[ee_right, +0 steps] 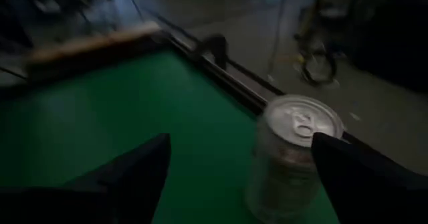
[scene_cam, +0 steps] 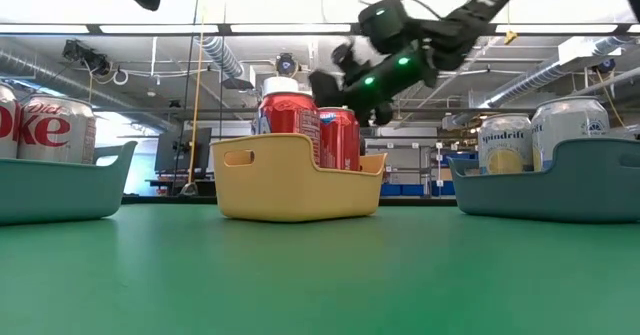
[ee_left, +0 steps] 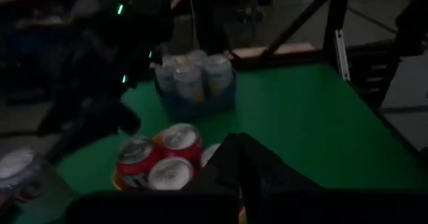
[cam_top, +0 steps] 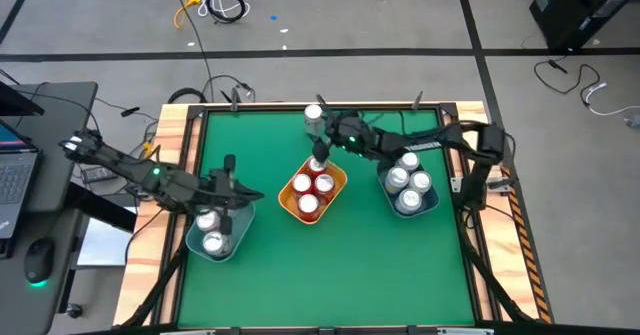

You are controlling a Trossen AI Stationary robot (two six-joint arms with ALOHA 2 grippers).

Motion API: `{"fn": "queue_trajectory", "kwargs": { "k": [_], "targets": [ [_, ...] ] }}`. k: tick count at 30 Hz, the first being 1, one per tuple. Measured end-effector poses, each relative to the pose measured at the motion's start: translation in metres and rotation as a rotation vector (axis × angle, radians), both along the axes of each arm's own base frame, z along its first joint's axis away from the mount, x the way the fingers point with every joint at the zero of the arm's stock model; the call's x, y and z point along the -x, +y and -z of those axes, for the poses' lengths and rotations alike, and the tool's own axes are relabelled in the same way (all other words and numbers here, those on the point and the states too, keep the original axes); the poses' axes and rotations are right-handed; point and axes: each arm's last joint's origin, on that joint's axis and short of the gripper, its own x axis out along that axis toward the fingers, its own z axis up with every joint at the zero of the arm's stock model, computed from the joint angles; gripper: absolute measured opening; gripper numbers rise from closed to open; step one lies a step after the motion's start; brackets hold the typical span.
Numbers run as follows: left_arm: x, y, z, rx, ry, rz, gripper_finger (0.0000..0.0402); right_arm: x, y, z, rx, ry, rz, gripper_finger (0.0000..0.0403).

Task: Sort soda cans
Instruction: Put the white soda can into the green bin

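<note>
A silver-grey can is up in the air over the green table near its far edge. My right gripper is open and level with that can, one finger on each side, the can nearer one finger; whether it touches, I cannot tell. Red cans stand in the yellow bin at the table's middle. Two silver cans sit in the left blue-grey bin. Several pale cans fill the right blue-grey bin. My left gripper hovers over the left bin, shut and holding nothing.
The table's raised wooden far rim runs just behind the lone can. The yellow bin stands close on the near side of my right gripper. Bare green surface lies along the near edge. A laptop sits off the table's left side.
</note>
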Motion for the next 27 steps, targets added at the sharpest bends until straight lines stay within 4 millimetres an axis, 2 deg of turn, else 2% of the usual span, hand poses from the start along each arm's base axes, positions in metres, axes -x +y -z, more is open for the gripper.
{"fn": "queue_trajectory", "kwargs": {
  "k": [7,13,20,27],
  "targets": [
    [0.023,0.011,0.009,-0.002,-0.074,0.003,0.0003,-0.027,-0.042,0.001,-0.058,0.176,0.084,0.0390],
    [0.034,0.015,0.014,-0.016,-0.095,0.008,0.0003,-0.044,-0.067,0.001,-0.100,0.204,0.104,0.0398],
    [0.040,0.018,0.016,-0.027,-0.073,0.007,0.0003,-0.041,-0.087,0.007,-0.239,0.194,0.083,0.0374],
    [0.042,0.019,0.016,-0.028,-0.072,0.006,0.0004,-0.041,-0.088,0.011,-0.287,0.192,0.008,0.0312]
  ]
}}
